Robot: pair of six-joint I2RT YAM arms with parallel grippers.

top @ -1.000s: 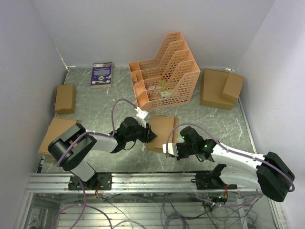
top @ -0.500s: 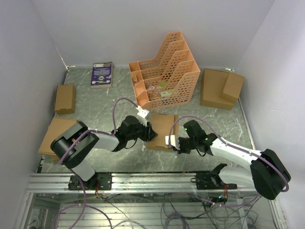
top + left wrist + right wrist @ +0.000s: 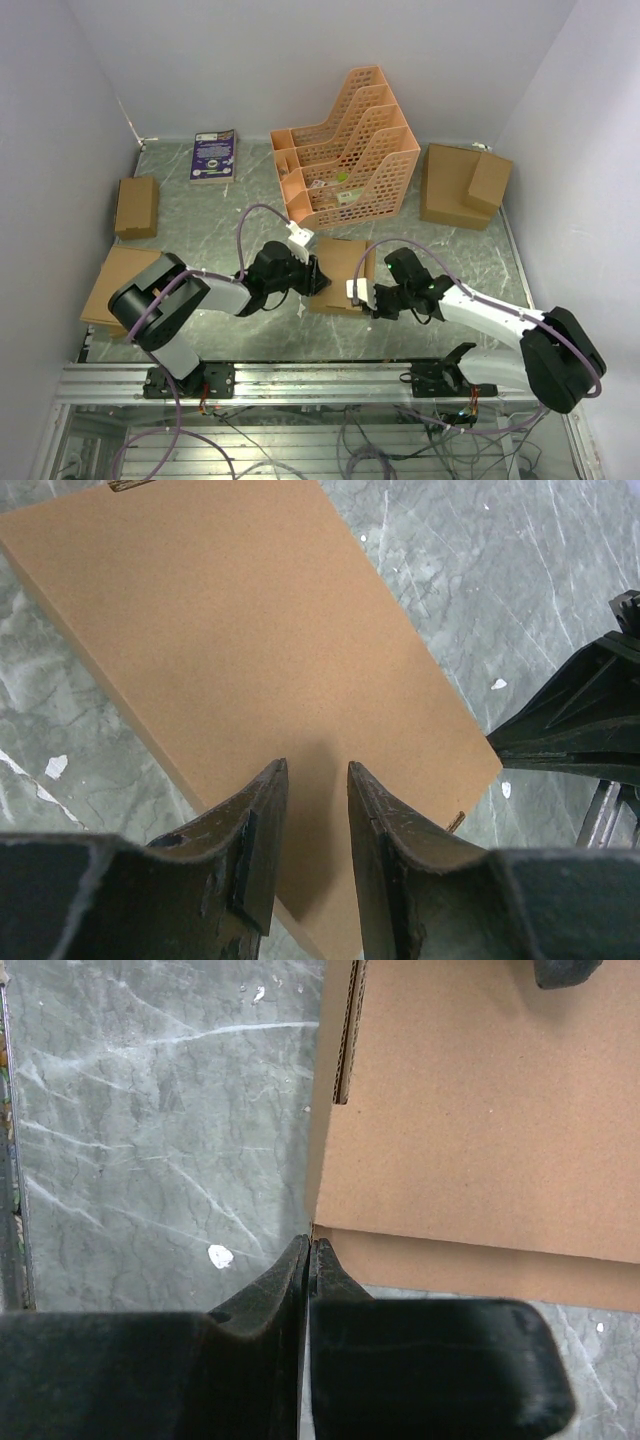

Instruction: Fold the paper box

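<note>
Right gripper [image 3: 308,1245] is pinched shut on nothing, tips touching the paper box [image 3: 470,1110] at its near corner. Left gripper [image 3: 312,775], jaws apart and empty, hangs over its left edge. Box lies flat between them, long side running away.

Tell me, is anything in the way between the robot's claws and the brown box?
No, nothing visible. The left gripper hangs right above the paper box, jaws a little apart with nothing between them. The right gripper, shut, has its tips at the box's edge.
</note>
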